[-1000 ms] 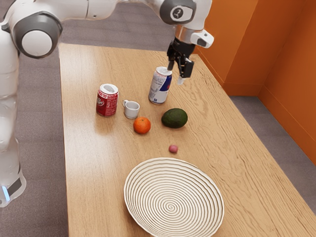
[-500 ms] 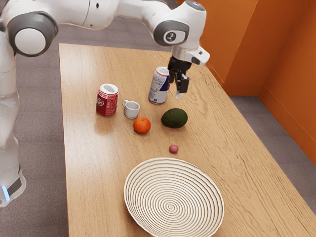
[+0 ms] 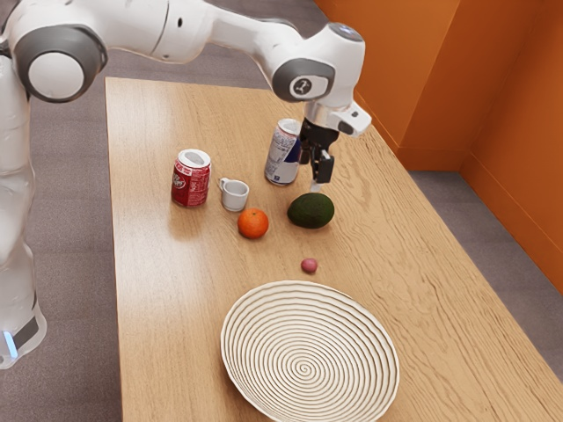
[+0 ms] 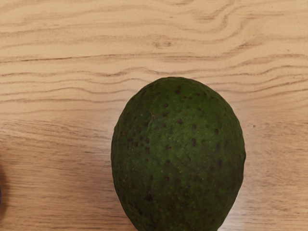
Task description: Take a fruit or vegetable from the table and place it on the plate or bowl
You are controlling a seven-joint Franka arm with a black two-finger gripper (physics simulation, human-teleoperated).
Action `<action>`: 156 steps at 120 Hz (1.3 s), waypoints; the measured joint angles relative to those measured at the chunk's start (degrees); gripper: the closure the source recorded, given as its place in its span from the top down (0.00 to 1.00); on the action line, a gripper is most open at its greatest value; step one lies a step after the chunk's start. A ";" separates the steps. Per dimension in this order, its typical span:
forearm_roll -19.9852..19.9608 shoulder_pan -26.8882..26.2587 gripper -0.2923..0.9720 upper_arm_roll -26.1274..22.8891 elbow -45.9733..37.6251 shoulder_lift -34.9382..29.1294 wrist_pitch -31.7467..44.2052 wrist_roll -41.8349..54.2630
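Hand: the black hand hangs over the tabletop, just above the avocado and a little toward its far side, not touching it. From the side camera I cannot tell if it is apart or together.
Arm: the white arm comes in from the exterior view's upper left and bends down to the hand.
Avocado: the dark green avocado lies on its side on the tabletop, near the middle. In the wrist view the avocado is directly under the hand, with bare wood around it.
Orange: the orange lies near the avocado, on the exterior view's left of it, not touching.
Small fruit: a small pinkish round fruit lies between the avocado and the plate, apart from both.
Plate: the white plate with a dark spiral line sits at the near edge of the tabletop, with nothing on it.
Cans: a blue and white can stands upright just behind the avocado, close beside the hand. A red can stands further to the exterior view's left.
Cup: a small white cup stands between the two cans.
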 joint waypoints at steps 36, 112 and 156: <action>-0.97 0.63 0.77 0.00 -0.85 1.12 1.79 0.92; -2.28 0.48 0.77 -0.62 -1.92 3.91 4.46 2.17; -2.60 1.15 0.77 -0.62 -2.86 4.34 4.87 2.57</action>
